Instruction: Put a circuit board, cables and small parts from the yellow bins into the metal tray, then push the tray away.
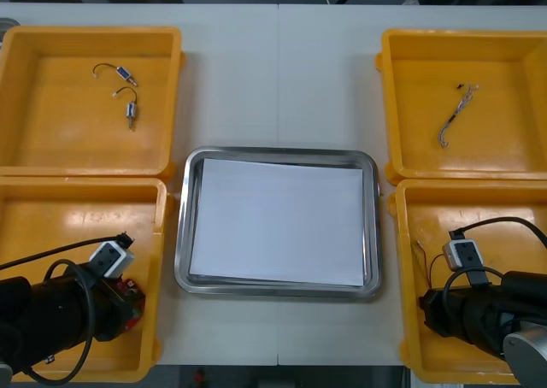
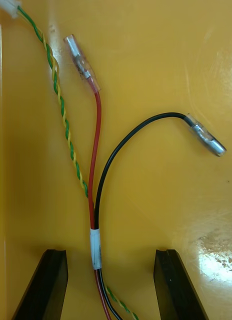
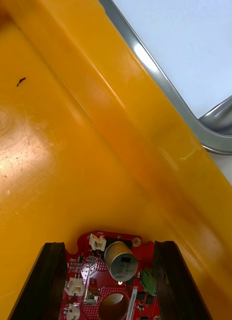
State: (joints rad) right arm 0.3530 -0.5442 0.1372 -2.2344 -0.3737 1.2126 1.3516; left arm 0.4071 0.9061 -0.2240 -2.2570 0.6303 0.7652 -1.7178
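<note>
A round red circuit board (image 3: 103,290) lies by the right wall of the near left yellow bin (image 1: 51,226). My left gripper (image 3: 110,280) stands open around it, one finger at each edge of the board. In the front view that gripper (image 1: 130,307) is low in the bin. My right gripper (image 2: 110,282) is open in the near right yellow bin (image 1: 496,204). A red and black cable (image 2: 96,245) with a white band lies midway between its fingers, apart from both. A green and yellow twisted cable (image 2: 63,120) runs beside it. The metal tray (image 1: 184,234) is white inside.
The far left yellow bin (image 1: 26,106) holds two small metal parts (image 1: 130,106) with short wires. In the far right yellow bin (image 1: 513,50) lies a thin cable (image 1: 453,119). The near left bin's wall (image 3: 146,130) rises just beyond the board, with the tray's rim (image 3: 161,85) behind it.
</note>
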